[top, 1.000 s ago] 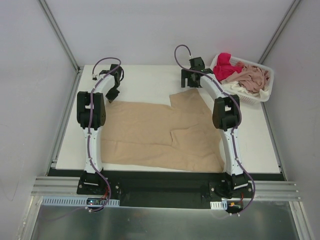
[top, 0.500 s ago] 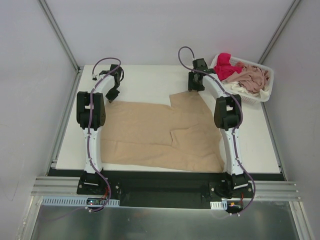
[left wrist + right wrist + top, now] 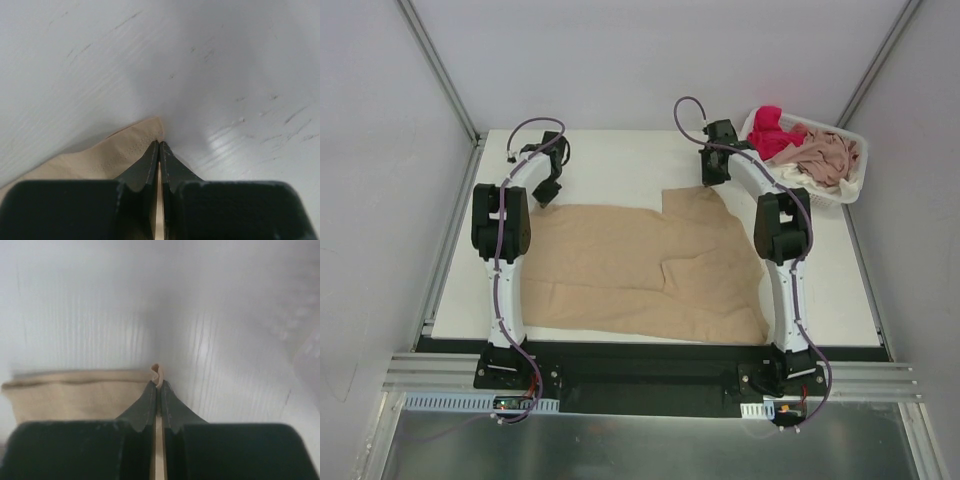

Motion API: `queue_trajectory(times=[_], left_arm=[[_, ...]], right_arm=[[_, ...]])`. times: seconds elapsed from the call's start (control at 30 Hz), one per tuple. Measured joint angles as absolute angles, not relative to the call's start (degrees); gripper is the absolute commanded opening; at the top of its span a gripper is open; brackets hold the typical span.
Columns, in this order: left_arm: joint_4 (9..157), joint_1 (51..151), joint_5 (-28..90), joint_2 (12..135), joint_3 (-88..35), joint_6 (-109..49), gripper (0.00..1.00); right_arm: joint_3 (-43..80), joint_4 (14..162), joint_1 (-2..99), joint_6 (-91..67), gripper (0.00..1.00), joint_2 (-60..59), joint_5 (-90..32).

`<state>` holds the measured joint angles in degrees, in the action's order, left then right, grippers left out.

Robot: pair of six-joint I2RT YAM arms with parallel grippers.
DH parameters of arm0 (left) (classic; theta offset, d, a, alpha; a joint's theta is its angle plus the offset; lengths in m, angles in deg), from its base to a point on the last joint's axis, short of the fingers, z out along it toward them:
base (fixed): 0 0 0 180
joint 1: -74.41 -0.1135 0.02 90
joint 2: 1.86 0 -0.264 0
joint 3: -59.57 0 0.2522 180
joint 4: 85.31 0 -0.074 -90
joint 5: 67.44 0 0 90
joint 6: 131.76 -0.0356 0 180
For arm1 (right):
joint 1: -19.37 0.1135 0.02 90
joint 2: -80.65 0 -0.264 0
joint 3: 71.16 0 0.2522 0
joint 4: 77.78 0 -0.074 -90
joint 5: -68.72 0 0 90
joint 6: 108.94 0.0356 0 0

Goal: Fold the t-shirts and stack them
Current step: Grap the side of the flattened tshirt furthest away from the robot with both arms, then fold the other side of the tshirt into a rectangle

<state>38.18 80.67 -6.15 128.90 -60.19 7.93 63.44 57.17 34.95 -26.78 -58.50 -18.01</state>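
Note:
A large tan-beige t-shirt [image 3: 640, 265] lies spread flat on the white table. My left gripper [image 3: 546, 197] is shut on its far left corner; in the left wrist view the tan cloth [image 3: 115, 157] runs in between the closed fingers of the left gripper [image 3: 159, 145]. My right gripper [image 3: 712, 181] is shut on the shirt's far right corner. The right wrist view shows a curl of tan hem [image 3: 156, 372] poking out above the pinched tips of the right gripper [image 3: 158, 384]. More t-shirts, a bright red-pink one [image 3: 772, 135] and a dusty pink one [image 3: 826, 153], lie bunched in the basket.
A white lattice basket [image 3: 850, 180] stands at the far right corner of the table [image 3: 620, 160]. Grey walls close in on both sides, and a black rail with the arm bases runs along the near edge.
My right gripper has moved down onto the tan shirt's far right corner and closed on it. The left gripper has stayed shut on its corner.

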Motion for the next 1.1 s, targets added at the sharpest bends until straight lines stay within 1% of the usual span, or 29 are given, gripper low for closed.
queue_trajectory(times=[0.03,0.17,0.43,0.63,0.8,0.97,1.1], left_arm=[[38.25,81.04,-6.17,128.2,-59.18,7.97,0.0],[38.34,83.27,-6.48,124.02,-54.44,8.45,0.0],[38.6,86.85,-9.23,109.33,-41.74,11.23,0.0],[38.49,87.75,-11.22,100.5,-32.8,13.81,0.0],[38.56,88.73,-12.03,94.91,-25.61,15.99,0.0],[38.23,89.0,-12.49,89.93,-20.43,17.31,0.0],[38.25,89.0,-12.66,87.08,-18.2,17.55,0.0]], right_arm=[[61.05,57.85,34.97,-27.13,0.0,-57.52,-18.34],[51.0,60.45,35.65,-28.09,0.01,-46.39,-20.72],[32.42,66.16,37.05,-28.68,0.0,-24.38,-25.05],[16.99,67.6,38.18,-27.72,0.01,-11.38,-28.06],[5.41,66.66,39.82,-26.47,0.01,0.9,-28.15],[-1.57,64.23,40.15,-25.12,0.0,12.44,-26.69],[-5.02,61.9,40.15,-24.35,0.0,18.32,-25.35]])
